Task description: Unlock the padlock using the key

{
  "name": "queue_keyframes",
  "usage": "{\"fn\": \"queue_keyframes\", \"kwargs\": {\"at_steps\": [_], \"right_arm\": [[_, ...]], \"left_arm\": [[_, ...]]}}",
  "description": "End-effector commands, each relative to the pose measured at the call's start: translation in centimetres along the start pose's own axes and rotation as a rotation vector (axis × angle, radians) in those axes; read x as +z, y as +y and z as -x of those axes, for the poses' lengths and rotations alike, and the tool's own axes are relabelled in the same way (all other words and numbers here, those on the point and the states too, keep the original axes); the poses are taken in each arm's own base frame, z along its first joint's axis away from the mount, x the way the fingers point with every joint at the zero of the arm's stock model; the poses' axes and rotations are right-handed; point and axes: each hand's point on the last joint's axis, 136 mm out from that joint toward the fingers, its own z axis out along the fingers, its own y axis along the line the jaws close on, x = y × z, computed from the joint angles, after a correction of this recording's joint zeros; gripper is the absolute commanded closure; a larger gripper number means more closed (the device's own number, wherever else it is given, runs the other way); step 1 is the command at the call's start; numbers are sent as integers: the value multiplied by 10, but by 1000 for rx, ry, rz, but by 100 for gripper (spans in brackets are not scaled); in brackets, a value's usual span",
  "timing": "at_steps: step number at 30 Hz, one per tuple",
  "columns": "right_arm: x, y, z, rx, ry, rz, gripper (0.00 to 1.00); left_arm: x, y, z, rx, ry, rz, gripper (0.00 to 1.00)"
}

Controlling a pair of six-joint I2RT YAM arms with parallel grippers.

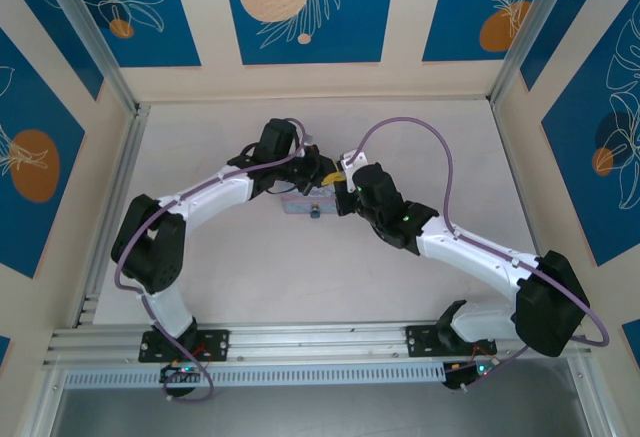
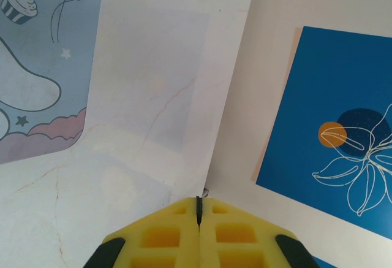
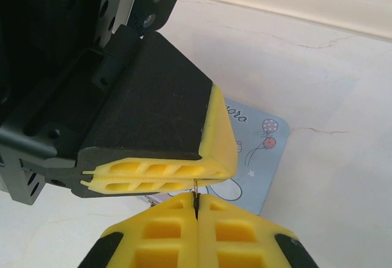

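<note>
The key [image 3: 195,187] is a thin dark metal sliver pinched at both ends. My right gripper [image 3: 196,197] is shut on its lower end. My left gripper [image 3: 205,175] comes in from the left and is shut on its upper end. In the left wrist view the key [image 2: 198,205] shows as a dark strip between the closed yellow pads of the left gripper [image 2: 199,199]. From above, the left gripper [image 1: 335,169] and right gripper [image 1: 347,185] meet over the back right part of the tin box. The padlock [image 1: 315,212] is a small blue-grey block at the box's near edge.
The pale blue patterned tin box [image 1: 298,204] lies flat in the middle of the white table [image 1: 250,287], below both grippers; its lid [image 3: 260,151] and corner [image 2: 30,96] show in the wrist views. Blue-and-cream panelled walls [image 1: 300,7] enclose the table.
</note>
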Motion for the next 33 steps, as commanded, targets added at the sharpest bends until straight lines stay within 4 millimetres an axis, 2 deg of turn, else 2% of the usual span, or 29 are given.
{"fn": "queue_keyframes", "kwargs": {"at_steps": [1, 3, 5, 6, 9, 13, 17, 20, 25, 33], "right_arm": [[-1, -1, 20, 4, -45, -12, 100], [-3, -2, 20, 26, -37, -4, 96], [-10, -7, 22, 88, -26, 12, 74], [-14, -10, 23, 133, -25, 32, 66], [-33, -30, 25, 319, -39, 92, 54], [-55, -59, 23, 605, -58, 179, 49], [-63, -71, 21, 856, -58, 281, 49], [-57, -69, 20, 1019, -39, 378, 49], [-40, -60, 27, 1183, -36, 520, 49], [-19, -50, 50, 1298, -103, 646, 50]], "left_arm": [[5, -8, -4, 29, 17, -15, 100], [6, -7, -3, 35, 13, -13, 100], [6, -7, 0, 68, -1, -12, 100], [5, -7, 2, 91, -9, -11, 100], [3, -8, 9, 184, -44, -15, 100], [-2, -14, 17, 300, -98, -55, 100], [-11, -25, 21, 482, -158, -71, 100], [-21, -33, 24, 601, -221, -81, 100], [-34, -42, 29, 670, -322, -115, 100], [-47, -49, 44, 512, -480, -260, 100]]}}
